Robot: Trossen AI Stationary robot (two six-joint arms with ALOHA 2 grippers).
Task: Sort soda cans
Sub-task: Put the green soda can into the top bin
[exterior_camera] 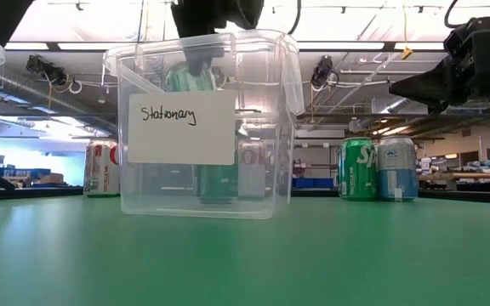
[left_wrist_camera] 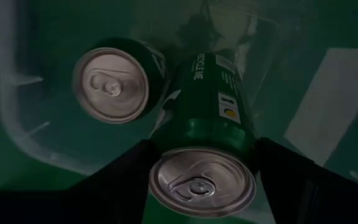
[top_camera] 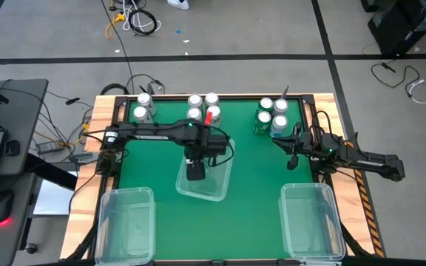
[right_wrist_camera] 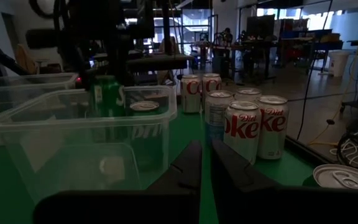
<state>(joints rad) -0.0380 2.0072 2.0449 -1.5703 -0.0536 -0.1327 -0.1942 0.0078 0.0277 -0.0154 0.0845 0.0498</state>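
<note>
You see a green soda can (left_wrist_camera: 204, 134) pinched between the fingers (left_wrist_camera: 126, 177) of your left gripper (top_camera: 196, 171), held over the clear middle bin (top_camera: 220, 185) on the green table (top_camera: 257, 170). A second green can (left_wrist_camera: 114, 81) already stands inside that bin, just beside the held one. The low view shows the bin's white label (exterior_camera: 181, 127) reading "Stationary".

The other soda cans stand along the table's far edge in three clusters: silver-topped ones at the left (top_camera: 143, 107), a group in the middle (top_camera: 203, 107), and green and blue ones at the right (top_camera: 272, 117).

Your right gripper (top_camera: 293, 157) waits near that right cluster with its fingers (right_wrist_camera: 191, 165) pressed together, holding nothing. Two more clear bins sit at the near left (top_camera: 126, 222) and near right (top_camera: 310, 220).
</note>
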